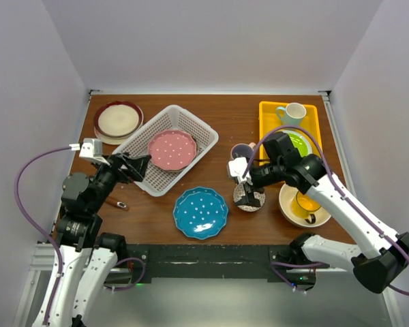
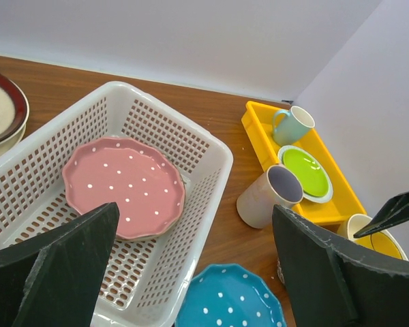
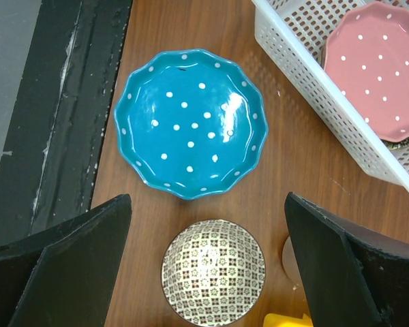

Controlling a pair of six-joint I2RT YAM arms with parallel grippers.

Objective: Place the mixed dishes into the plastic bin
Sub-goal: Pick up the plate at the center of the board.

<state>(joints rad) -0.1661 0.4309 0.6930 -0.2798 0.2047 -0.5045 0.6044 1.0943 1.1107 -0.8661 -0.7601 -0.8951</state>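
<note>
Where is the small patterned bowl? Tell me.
In the top view the patterned bowl sits right of centre, under the right gripper, between the blue dotted plate and the large cream bowl.

I see the pink dotted scalloped plate point(image 1: 172, 150) lying flat inside the white lattice plastic bin point(image 1: 199, 129). Blue dotted plate point(image 1: 200, 212) on desk point(image 1: 238, 116) just beside the bin's near side, small patterned bowl point(image 3: 213, 271) upright next to it. Cream dark-rimmed plate point(image 1: 118, 120) at far-left corner. Beige mug point(image 2: 269, 196) upright right of bin.
</note>
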